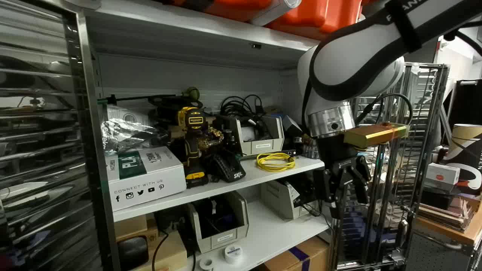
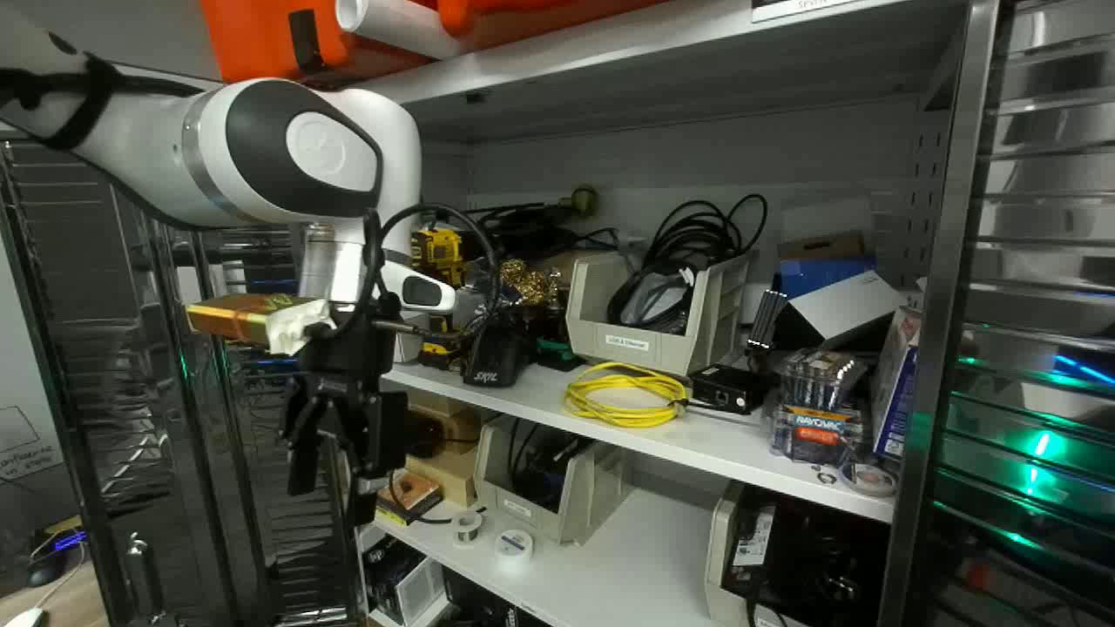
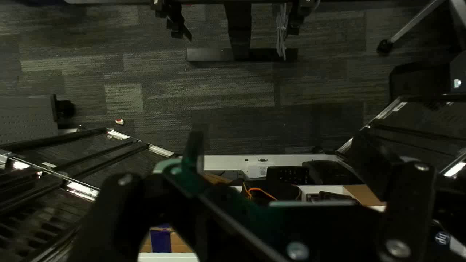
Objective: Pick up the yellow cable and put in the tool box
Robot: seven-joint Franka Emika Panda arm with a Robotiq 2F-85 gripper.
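Note:
The yellow cable lies as a flat coil near the front edge of the upper white shelf. It also shows in an exterior view. A grey open-front bin holding black cables stands right behind it, also in an exterior view. I cannot tell whether this bin is the tool box. My gripper hangs fingers-down in front of the shelves, apart from the cable, and also shows in an exterior view. In the wrist view, its fingers are wide apart and empty. The cable is out of the wrist view.
A drill, a white box and a SKIL charger share the upper shelf. A small black box and battery packs stand beside the cable. More grey bins are below. Cabinet doors flank the shelves.

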